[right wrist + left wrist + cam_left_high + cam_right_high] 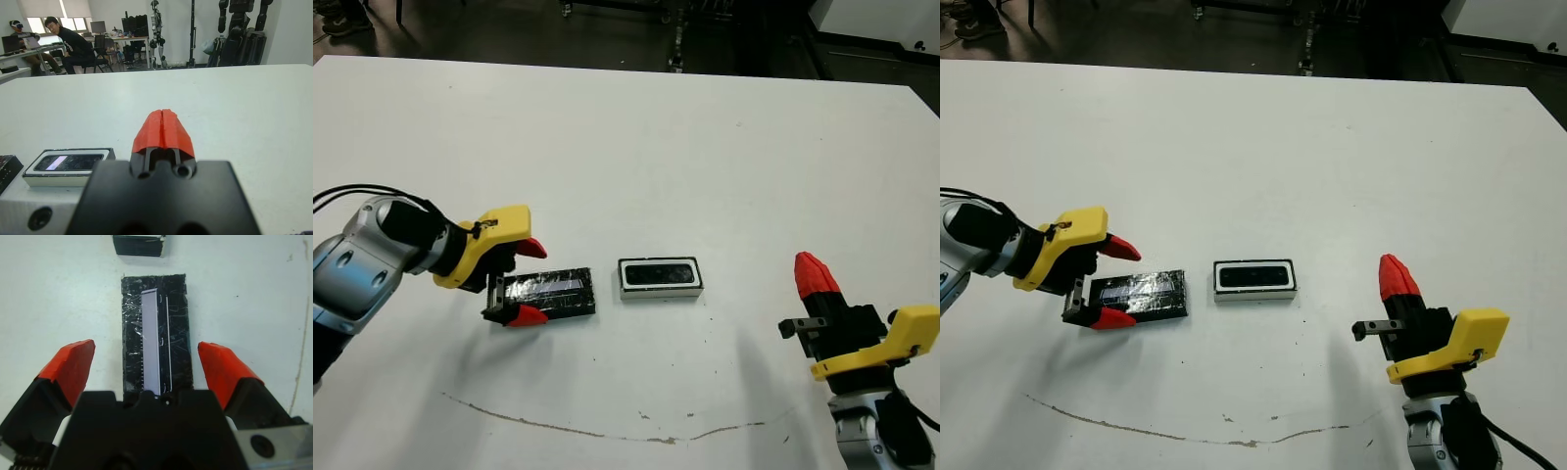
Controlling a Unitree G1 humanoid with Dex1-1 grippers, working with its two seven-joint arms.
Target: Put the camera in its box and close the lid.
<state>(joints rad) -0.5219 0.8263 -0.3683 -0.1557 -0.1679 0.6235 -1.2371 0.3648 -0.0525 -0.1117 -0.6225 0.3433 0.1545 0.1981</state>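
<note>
The camera (660, 273) lies inside the box (661, 291), a shallow white tray with a dark rim, at about the middle of the white table (705, 147) toward its near side. Just left of the box, with a narrow strip of table between them, the lid (551, 291) lies flat, glossy black with a pale silvery stripe running along its length. The left gripper (529, 282) reaches in from the left with its two red-tipped fingers spread wide, one on the far side and one on the near side of the lid's left end, straddling it without clamping it. Well to the right and nearer, the right gripper (813, 274) stands apart from everything, its red fingertips pressed together and empty.
</note>
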